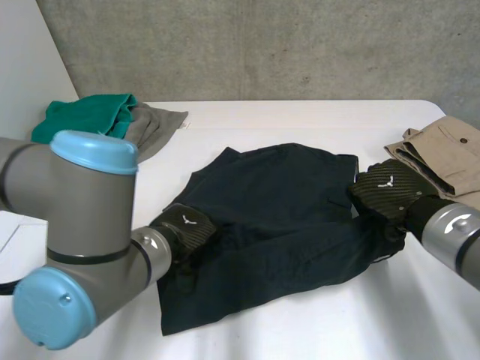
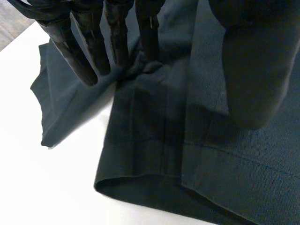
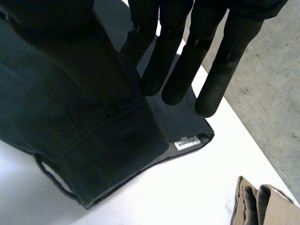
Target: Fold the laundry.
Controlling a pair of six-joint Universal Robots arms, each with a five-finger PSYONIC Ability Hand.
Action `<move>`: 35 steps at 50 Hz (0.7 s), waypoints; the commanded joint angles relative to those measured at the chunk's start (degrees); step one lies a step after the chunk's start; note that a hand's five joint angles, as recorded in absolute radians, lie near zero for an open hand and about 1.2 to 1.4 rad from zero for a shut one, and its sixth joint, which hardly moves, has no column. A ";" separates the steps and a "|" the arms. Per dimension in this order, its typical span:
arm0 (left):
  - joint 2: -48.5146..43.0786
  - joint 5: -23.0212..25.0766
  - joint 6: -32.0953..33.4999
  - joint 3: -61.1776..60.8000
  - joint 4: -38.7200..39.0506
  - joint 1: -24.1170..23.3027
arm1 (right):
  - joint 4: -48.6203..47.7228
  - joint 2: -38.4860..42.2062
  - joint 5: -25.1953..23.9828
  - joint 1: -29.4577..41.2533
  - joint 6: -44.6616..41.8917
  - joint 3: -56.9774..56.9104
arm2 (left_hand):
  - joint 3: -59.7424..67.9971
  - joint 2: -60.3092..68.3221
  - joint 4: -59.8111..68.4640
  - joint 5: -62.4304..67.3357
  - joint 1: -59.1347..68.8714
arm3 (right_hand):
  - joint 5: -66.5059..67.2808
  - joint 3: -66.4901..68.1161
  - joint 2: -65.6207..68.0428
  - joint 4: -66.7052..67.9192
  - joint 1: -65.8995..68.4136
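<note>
Head cam sat high behind and between the arms, looking down over the white desk (image 1: 300,124) to a grey concrete wall (image 1: 262,45). Left wrist cam looked along the left hand (image 2: 117,37), very close on a hem of the dark navy cotton garment (image 2: 197,150). Right wrist cam, equally close, looked along the right hand (image 3: 180,65) at the waistband. It shared the folded beige trousers (image 3: 267,206) with head cam.

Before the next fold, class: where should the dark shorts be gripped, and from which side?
Grip the waistband of the dark shorts, coming in from the robot's right. That thick, stitched edge lies at that end and should pinch firmly. The right hand pinches it there.
</note>
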 commanded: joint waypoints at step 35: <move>8.02 -2.70 7.53 -12.19 -10.75 -10.70 | 22.53 -2.78 -3.87 -6.15 -25.94 8.88 | 57.53 57.60 57.34 57.24 57.18 | 11.29 11.71 10.79 11.26 15.41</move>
